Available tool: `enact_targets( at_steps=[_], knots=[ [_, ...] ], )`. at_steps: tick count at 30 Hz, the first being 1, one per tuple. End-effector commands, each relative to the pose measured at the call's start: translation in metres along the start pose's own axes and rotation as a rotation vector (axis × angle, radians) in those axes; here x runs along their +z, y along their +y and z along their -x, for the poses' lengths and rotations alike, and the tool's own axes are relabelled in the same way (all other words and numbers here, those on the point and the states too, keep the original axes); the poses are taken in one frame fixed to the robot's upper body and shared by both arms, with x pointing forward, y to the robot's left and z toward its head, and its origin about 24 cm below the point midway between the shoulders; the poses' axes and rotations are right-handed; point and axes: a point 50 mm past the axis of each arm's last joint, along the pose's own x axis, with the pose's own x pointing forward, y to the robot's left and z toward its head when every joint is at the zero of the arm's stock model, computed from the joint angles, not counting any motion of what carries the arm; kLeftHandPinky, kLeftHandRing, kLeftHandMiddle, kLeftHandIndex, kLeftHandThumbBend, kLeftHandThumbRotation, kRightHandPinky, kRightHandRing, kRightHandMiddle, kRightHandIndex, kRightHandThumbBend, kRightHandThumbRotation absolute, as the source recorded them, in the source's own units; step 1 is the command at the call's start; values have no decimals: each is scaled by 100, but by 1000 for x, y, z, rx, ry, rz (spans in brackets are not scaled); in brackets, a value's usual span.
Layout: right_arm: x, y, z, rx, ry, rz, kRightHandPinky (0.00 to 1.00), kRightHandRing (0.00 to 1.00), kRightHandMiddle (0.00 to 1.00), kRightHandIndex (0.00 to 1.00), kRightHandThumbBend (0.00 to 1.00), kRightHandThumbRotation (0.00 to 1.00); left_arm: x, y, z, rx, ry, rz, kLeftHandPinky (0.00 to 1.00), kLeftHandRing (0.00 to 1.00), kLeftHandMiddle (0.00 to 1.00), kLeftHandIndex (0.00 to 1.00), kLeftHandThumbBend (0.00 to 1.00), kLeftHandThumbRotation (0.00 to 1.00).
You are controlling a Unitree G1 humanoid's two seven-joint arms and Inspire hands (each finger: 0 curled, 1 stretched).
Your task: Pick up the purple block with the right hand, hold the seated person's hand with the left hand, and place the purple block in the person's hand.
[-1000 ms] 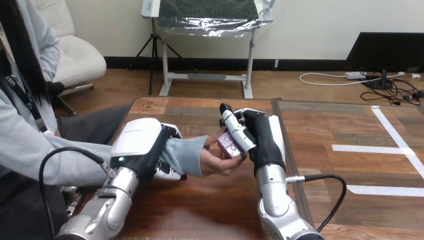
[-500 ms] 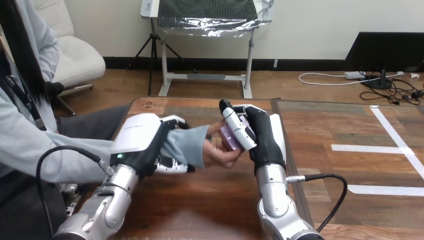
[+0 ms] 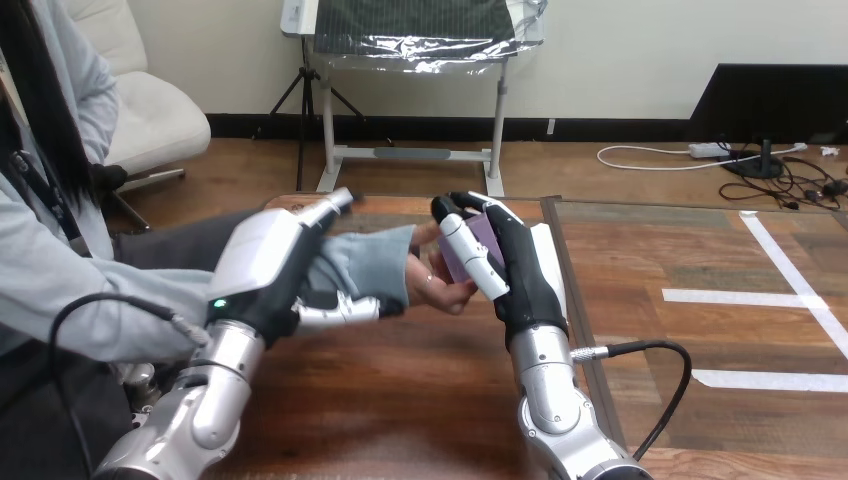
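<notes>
The right hand (image 3: 517,272) pinches the purple block (image 3: 487,237) between thumb and fingers, just above the person's hand (image 3: 432,286), whose upturned palm touches the block's lower edge. Behind that hand, the left hand (image 3: 265,262) brackets the grey sleeve (image 3: 365,265), fingers straight above, thumb below, its grip loose.

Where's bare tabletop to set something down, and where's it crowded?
Free: the near table between the left arm and the right arm, and the stretch right of the right hand, out to the white tape strips. Crowded: mid-table, where the left hand, the person's hand, the purple block and the right hand bunch together.
</notes>
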Motion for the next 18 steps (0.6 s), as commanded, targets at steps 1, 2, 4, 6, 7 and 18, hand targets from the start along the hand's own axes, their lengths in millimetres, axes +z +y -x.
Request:
enact_targets(
  at_steps=[1, 2, 4, 6, 7, 18],
  knots=[
    [18, -9, -12, 14, -100, 56, 80, 83, 85, 89, 91, 93, 13, 17, -10, 97, -72, 93, 93, 97, 96, 98, 99, 64],
    [18, -10, -12, 13, -103, 61, 80, 84, 85, 90, 91, 93, 12, 18, -9, 99, -73, 101, 93, 97, 97, 99, 100, 64],
    [17, -13, -13, 14, -111, 76, 81, 84, 85, 90, 93, 95, 11, 19, -7, 116, -86, 113, 94, 98, 98, 99, 100, 67],
    [17, -16, -13, 13, -122, 86, 81, 84, 85, 90, 94, 96, 11, 20, -5, 131, -95, 131, 94, 99, 99, 100, 100, 68],
    [17, -18, -13, 12, -128, 90, 82, 84, 85, 90, 95, 96, 10, 21, -4, 137, -98, 142, 94, 99, 99, 100, 100, 68],
    [16, -29, -11, 24, -168, 124, 81, 85, 85, 91, 100, 97, 7, 25, 9, 209, -142, 197, 95, 99, 99, 100, 100, 76]
  ],
)
